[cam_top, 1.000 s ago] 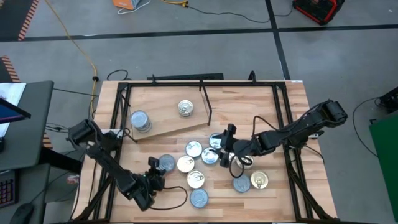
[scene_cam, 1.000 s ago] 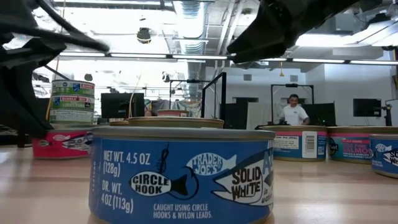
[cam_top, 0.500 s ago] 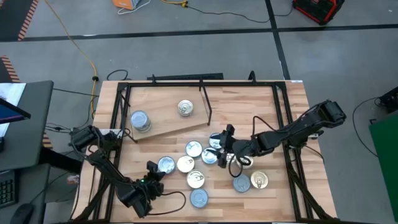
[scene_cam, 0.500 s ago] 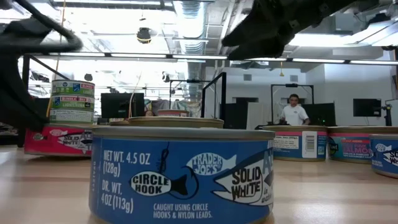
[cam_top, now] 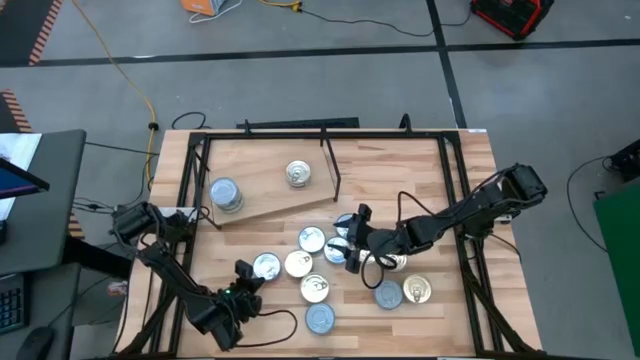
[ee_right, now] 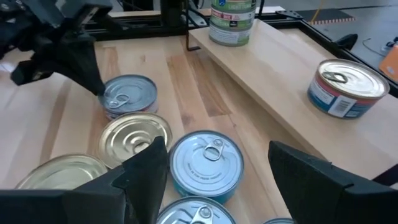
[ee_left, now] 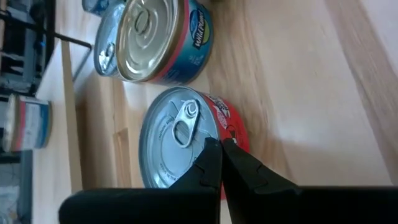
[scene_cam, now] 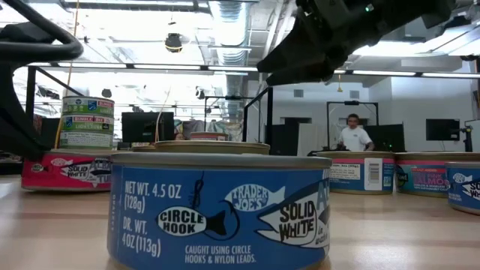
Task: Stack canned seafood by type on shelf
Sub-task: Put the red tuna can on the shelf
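Shelf (cam_top: 270, 190) at far left holds two spots of tins: stack (cam_top: 226, 195) and single tin (cam_top: 298, 175). About eleven loose tins (cam_top: 318, 265) on counter (cam_top: 420, 170) — most work left. Right end effector (cam_top: 349, 240) spread above cluster; left end effector (cam_top: 246, 278) pressed together, tip at silver-lidded tin (ee_left: 180, 140).

My left end effector (cam_top: 243, 274) sits low near the bench's front-left, fingers pressed together (tips meeting). My right end effector (cam_top: 352, 238) reaches toward the middle, arm stretched from the right, fingers (ee_right: 148, 163) spread wide.
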Motion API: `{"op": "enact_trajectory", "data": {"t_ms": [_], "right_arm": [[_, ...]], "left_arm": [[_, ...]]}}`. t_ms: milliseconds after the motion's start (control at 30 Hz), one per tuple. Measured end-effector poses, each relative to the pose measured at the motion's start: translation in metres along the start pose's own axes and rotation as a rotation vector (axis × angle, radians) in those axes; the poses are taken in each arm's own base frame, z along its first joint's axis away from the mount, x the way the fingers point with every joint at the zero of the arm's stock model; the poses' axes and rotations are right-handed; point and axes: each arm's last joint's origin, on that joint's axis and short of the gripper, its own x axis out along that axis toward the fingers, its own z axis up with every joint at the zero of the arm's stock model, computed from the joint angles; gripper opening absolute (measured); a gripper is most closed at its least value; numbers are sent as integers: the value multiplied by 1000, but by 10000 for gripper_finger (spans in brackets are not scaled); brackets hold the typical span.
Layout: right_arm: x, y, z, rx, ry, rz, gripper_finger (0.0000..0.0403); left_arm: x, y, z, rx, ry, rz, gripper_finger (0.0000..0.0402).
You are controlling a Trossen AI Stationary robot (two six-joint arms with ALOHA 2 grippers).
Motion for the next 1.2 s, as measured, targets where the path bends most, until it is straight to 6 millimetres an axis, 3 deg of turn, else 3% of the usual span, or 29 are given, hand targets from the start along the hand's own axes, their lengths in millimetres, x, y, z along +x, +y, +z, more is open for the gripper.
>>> {"op": "enact_trajectory", "data": {"t_ms": [267,433,733,967,1200], "right_arm": [[0,1,2,1,7,37,301],[5,16,16,-29,-17,120,301],[43,69,13,-397,-13,167,301],[68,86,27,-510,-35,155,308],[93,102,29,-576,-3,154,348]], "left_arm": [[-5,-1,-2,39,-36,49,0],[0,3,-1,11,-12,52,0],[1,5,0,-22,-8,55,0],[-10,17,5,-78,-42,42,0],[-23,40,11,-151,-74,22,0]]}}
